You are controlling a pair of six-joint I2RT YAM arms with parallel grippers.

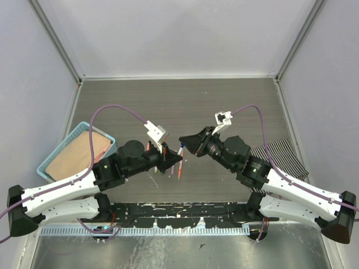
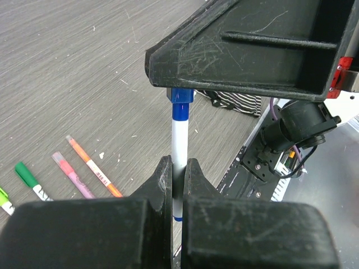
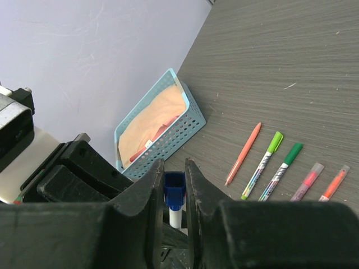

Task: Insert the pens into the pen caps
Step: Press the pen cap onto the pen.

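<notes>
While the left gripper [image 2: 178, 168] was clenched on the white barrel of a blue-tipped pen [image 2: 179, 134], the right gripper [image 3: 174, 168] was grasping a blue cap [image 3: 174, 189] between its fingers, the cap meeting the pen's blue end. Both hung above the table [image 2: 67, 67] near its middle, and five more pens [image 3: 243, 153] lay side by side on it

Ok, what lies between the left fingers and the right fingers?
A white-barrelled blue pen spans it, from the left fingers up to the blue cap in the right fingers; clearest in the left wrist view.
</notes>
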